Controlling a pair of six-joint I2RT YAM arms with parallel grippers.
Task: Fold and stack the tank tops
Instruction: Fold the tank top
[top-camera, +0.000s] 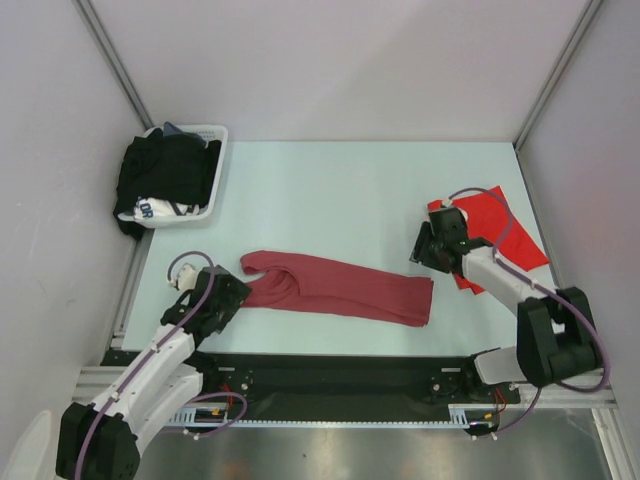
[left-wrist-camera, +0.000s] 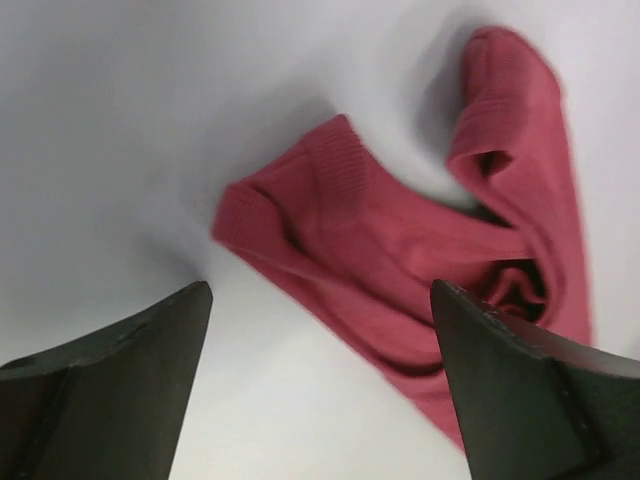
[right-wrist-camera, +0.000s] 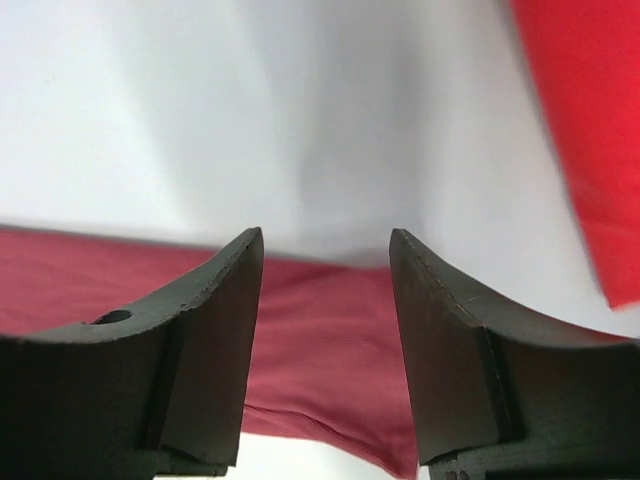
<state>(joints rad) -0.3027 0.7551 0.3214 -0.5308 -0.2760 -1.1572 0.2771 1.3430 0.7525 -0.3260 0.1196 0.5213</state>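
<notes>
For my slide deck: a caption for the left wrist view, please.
Open left gripper poised at the strap end of the maroon tank top.

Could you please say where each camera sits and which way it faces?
Top external: above and behind, looking down on the table; the left arm and right arm show.
Left wrist: on the left arm, looking past the open left gripper at the strap end of the maroon tank top.
Right wrist: on the right arm, looking past the partly open right gripper at that top's other end and the bright red tank top.
Shared: all three show the maroon top.
</notes>
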